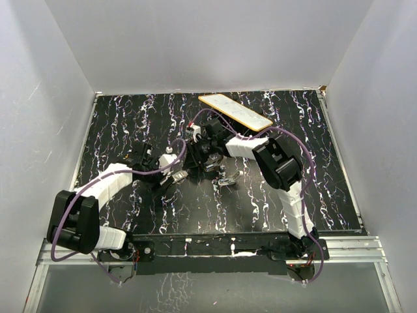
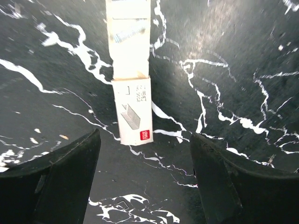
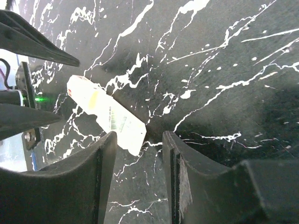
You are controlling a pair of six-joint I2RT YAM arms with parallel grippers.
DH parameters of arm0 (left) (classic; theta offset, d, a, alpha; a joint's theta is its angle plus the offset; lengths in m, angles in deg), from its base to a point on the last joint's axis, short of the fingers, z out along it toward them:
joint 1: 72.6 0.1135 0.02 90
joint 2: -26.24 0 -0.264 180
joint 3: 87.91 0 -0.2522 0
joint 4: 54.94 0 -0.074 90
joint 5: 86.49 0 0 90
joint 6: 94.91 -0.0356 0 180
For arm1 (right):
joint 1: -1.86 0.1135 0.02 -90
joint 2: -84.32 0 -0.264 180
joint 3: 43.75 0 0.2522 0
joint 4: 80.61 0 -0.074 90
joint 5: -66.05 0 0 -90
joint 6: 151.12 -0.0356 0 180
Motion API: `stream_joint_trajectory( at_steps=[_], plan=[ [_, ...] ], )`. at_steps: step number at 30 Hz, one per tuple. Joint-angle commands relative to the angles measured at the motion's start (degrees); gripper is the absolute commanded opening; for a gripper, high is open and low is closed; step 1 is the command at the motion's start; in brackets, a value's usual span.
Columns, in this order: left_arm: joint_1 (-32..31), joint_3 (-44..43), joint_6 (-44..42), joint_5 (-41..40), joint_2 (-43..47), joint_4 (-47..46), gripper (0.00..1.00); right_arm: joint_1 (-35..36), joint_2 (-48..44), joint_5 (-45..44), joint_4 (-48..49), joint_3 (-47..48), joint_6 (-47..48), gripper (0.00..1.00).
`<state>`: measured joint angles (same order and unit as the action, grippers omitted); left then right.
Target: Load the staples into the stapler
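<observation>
The counter (image 1: pixel 130 117) is black with white marble veins, and plain white walls (image 1: pixel 195 45) close it in on three sides. A flat yellow-edged board (image 1: pixel 234 111) lies aslant near the far wall. My arms are bolted to a metal rail (image 1: pixel 352 246) along the near edge.

My left claw (image 2: pixel 145 136) is spread wide and grips nothing. A white staple box (image 2: pixel 134 114) lies flat on the counter just ahead of its fingers (image 2: pixel 70 163). The box's inner tray (image 2: pixel 128 42) is slid out at the far end, and a silvery strip of staples (image 2: pixel 128 31) shows in it. The sleeve carries a drawing of a staple strip, some small grey print and a red patch with white lettering. All of the writing is too small for me to read.

My right claw (image 3: pixel 138 136) is parted more narrowly and also holds nothing. A pale oblong, washed out by glare, lies with one end at its fingertips, and it looks to be that same box.

The stapler (image 1: pixel 225 180) lies on the counter near the middle, just beside my right claw on the near side, and neither claw touches it.
</observation>
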<state>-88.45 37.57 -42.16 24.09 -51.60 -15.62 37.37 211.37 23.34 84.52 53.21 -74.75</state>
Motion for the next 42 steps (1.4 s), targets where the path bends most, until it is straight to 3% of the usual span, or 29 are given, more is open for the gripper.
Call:
stream_joint_trajectory(
  at_steps=[1, 5, 8, 17, 22, 32, 42],
  plan=[
    [0.2, -4.6, 2.7, 4.3, 4.1, 1.3, 0.75, -0.6, -4.3, -2.2, -2.7, 3.2, 4.8, 0.47],
    [0.4, -6.7, 3.9, 8.4, 4.9, -0.4, 0.7, -2.5, -6.5, 0.8, -4.2, 4.4, 6.5, 0.46],
    [0.3, -9.0, -0.7, 13.5, 3.5, 0.5, 0.65, -4.5, -8.3, 5.0, -7.0, 5.2, 8.8, 0.43],
    [0.3, -19.8, -30.2, 16.3, -5.2, 13.1, 0.52, -11.5, -19.0, 12.0, -22.0, -0.2, 24.6, 0.4],
    [0.0, -22.4, -46.3, 16.7, -8.2, 18.6, 0.46, -17.7, -26.5, 15.2, -24.9, -7.8, 29.7, 0.39],
    [-4.0, -27.4, -52.7, 12.5, -16.4, 21.6, 0.39, -25.9, -40.4, 18.5, -27.9, -20.0, 38.7, 0.38],
    [-6.8, -29.1, -54.9, 9.6, -21.0, 21.8, 0.33, -30.0, -43.6, 21.0, -24.9, -24.0, 37.6, 0.38]
  ],
)
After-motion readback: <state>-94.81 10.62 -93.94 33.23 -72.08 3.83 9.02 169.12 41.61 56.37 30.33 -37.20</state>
